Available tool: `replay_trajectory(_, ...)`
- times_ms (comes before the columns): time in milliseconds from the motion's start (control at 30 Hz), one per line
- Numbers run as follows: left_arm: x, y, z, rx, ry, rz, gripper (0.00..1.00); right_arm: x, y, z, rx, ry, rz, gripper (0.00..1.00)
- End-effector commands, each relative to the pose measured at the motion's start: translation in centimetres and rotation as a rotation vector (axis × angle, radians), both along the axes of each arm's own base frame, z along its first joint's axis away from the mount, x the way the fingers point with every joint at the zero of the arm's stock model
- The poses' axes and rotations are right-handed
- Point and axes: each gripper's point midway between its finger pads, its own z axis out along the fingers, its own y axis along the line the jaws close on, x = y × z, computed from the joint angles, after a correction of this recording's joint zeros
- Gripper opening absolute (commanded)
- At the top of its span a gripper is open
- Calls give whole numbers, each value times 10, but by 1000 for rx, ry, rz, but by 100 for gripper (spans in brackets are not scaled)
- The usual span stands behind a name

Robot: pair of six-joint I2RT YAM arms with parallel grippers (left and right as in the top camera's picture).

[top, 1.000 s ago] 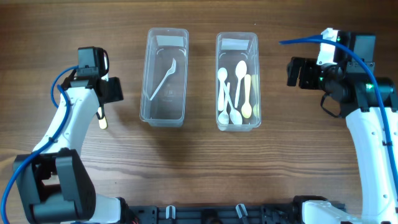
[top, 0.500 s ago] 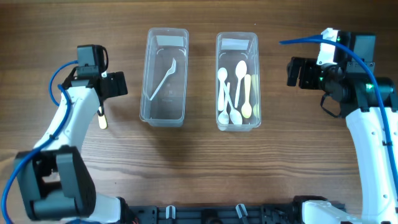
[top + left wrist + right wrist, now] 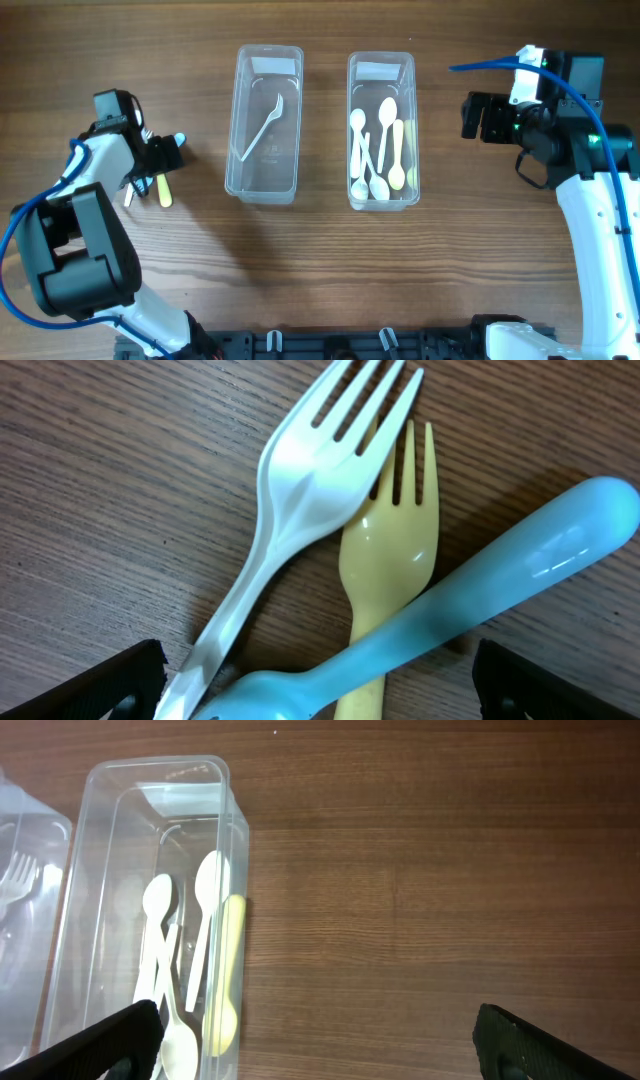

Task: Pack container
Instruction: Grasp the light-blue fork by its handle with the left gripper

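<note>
Packing centres on two clear tubs: your left tub point(image 3: 285, 165) has one white fork point(image 3: 262, 128) in it, and the right tub point(image 3: 381, 70) beside it has several spoons point(image 3: 385, 130). Left of the tubs, on the table point(image 3: 320, 260), lies a loose pile: a white fork point(image 3: 300, 500) overlapping a yellow fork point(image 3: 385, 560), with a blue utensil point(image 3: 480, 590) crossing both. Your left gripper point(image 3: 325, 680) hangs close above that pile, fingers spread wide. Your right gripper point(image 3: 320, 1045) sits well right of the spoon tub, fingers likewise apart and empty.
</note>
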Motion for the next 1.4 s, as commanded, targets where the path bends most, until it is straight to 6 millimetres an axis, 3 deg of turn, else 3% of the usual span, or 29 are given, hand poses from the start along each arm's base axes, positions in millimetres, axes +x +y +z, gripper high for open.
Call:
replay_trajectory(0,6,-16,-3,-85,-21,-33,99,4,-3,3,-18,-9,-1,100)
replay_trajectory(133,9,-23,-2,-52,-16,-60,98,4,-3,3,-18,-9,-1,100)
replay_trajectory(400,5,-11,3,135,34,-56,100,4,-3,3,-18,-9,-1,100)
replay_trajectory(567,7,-16,9,137,19,-68,99,4,-3,3,-18,-9,-1,100)
replay_trajectory(767,13,-41,10,175,24,-147,95,4,-3,3,-18,-9,-1,100)
replay_trajectory(1033,16,-40,12,204,17,-150,97,4,-3,3,-18,-9,-1,100)
replay_trajectory(1167,20,-54,9,124,-8,-175,90,4,-3,3,-18,-9,-1,100)
replay_trajectory(1367,25,-48,11,139,-21,-207,88,4,-3,3,-18,-9,-1,100)
